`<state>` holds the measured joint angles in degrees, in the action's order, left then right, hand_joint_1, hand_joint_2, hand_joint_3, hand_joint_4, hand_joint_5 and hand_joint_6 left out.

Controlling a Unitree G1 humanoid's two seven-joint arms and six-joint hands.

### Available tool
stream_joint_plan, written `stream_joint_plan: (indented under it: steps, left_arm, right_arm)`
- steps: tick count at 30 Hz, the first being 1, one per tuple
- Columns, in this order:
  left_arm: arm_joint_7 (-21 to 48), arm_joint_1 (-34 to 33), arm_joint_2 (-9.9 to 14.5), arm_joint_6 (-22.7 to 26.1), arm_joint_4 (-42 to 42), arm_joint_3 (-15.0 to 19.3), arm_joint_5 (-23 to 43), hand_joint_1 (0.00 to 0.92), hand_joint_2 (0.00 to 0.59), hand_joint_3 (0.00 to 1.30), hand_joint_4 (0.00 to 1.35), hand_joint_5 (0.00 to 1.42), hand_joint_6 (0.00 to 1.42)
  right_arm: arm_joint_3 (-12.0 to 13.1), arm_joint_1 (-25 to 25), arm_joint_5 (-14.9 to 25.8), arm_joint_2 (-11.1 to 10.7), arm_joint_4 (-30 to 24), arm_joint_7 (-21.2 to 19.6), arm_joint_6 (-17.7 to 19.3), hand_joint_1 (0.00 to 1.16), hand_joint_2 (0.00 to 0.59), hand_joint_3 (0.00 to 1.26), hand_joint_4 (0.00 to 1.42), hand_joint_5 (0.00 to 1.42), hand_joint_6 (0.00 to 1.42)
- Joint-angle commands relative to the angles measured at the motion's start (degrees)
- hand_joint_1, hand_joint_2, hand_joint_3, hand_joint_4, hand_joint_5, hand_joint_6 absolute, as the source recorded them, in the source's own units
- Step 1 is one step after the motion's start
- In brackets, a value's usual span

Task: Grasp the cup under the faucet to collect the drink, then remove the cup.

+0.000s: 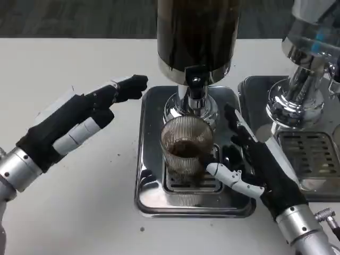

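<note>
Under the black faucet (195, 79) of one dark-filled drink dispenser (196, 34) stands one ribbed clear glass cup (186, 149) holding brown liquid, on a steel drip tray (154, 159). Right hand (255, 164) flanks it, fingers spread, holding nothing. Left hand (79, 122) hovers apart, open. Second dispenser (308, 64) stands right.
</note>
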<state>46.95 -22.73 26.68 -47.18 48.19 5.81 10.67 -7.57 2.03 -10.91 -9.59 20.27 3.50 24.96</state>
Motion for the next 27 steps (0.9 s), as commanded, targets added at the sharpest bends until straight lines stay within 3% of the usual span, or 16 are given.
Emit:
stream_joint_plan:
  steps: [1, 16, 27]
  left_arm:
    - [-1.08, 0.93, 0.6, 0.05, 1.65, 0.08, -1.14, 0.0, 0.079, 0.18, 0.15, 0.14, 0.09]
    - [-2.01, 2.24, 1.08, 0.28, 2.39, -0.02, -2.3, 0.0, 0.099, 0.23, 0.18, 0.16, 0.09]
    - [-2.47, 2.43, 1.2, 0.52, 2.88, -0.13, -3.06, 0.0, 0.105, 0.24, 0.19, 0.17, 0.1]
  right_arm:
    - [-0.35, 1.03, -0.28, -0.51, 0.8, 0.87, 0.46, 0.56, 0.213, 0.0, 0.0, 0.0, 0.03]
    - [-1.03, 2.82, -1.84, -0.49, 2.39, 0.58, -0.31, 0.55, 0.22, 0.0, 0.0, 0.0, 0.02]
    - [-0.1, 2.19, 0.76, 0.08, 4.45, 0.86, 2.93, 0.5, 0.226, 0.0, 0.0, 0.0, 0.03]
